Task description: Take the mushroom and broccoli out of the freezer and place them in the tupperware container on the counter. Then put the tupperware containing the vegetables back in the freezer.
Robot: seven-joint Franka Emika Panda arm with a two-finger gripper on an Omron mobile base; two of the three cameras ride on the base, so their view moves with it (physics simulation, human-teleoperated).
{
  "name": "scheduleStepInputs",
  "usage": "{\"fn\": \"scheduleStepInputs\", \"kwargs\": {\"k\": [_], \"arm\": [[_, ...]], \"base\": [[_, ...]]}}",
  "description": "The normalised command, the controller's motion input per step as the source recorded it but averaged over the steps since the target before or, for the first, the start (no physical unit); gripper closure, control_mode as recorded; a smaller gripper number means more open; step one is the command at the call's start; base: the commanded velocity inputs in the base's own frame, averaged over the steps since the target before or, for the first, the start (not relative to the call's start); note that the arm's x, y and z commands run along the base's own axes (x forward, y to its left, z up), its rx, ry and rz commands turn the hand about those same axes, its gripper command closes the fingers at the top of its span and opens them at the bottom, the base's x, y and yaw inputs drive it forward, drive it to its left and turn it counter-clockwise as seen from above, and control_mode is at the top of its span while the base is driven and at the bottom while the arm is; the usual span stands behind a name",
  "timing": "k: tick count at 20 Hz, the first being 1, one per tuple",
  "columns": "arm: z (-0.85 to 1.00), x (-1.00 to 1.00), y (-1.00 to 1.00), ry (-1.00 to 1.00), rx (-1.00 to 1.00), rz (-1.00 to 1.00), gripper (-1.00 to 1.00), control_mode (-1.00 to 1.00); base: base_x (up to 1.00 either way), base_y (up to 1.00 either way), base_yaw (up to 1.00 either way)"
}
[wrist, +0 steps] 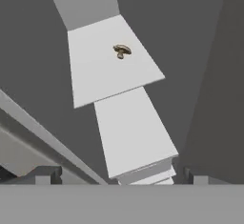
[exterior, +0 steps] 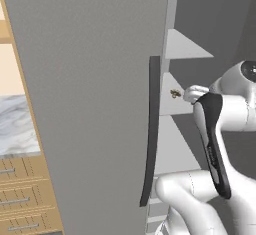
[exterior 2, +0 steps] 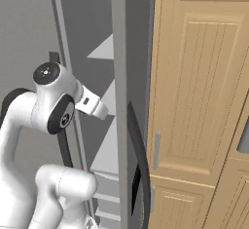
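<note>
My jaws stand fully apart, holding nothing, in front of the open freezer (exterior: pixel 100 79). Ahead lies a bare lower shelf (wrist: pixel 133 132). Beyond it, the mushroom (wrist: pixel 122 51) rests on the upper shelf (wrist: pixel 95 75) (cap uppermost), well apart from my fingertips (wrist: pixel 45 175).
</note>
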Motion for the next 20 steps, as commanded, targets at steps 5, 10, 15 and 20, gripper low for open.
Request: {"fn": "scheduleStepInputs", "kwargs": {"k": [5, 10, 15, 20], "arm": [[-0.15, 0.99, -0.26, 0.0, 0.01, -0.06, -1.0, -1.0], [-0.23, 0.9, -0.34, 0.0, 0.01, 0.0, -1.0, -1.0], [-0.27, 0.73, -0.14, 0.0, 0.0, 0.0, -1.0, -1.0], [-0.35, 0.75, -0.13, 0.0, 0.0, 0.0, -1.0, -1.0]], "base": [[0.0, 0.0, 0.0], [0.0, 0.0, 0.0], [0.0, 0.0, 0.0], [0.0, 0.0, 0.0]]}}
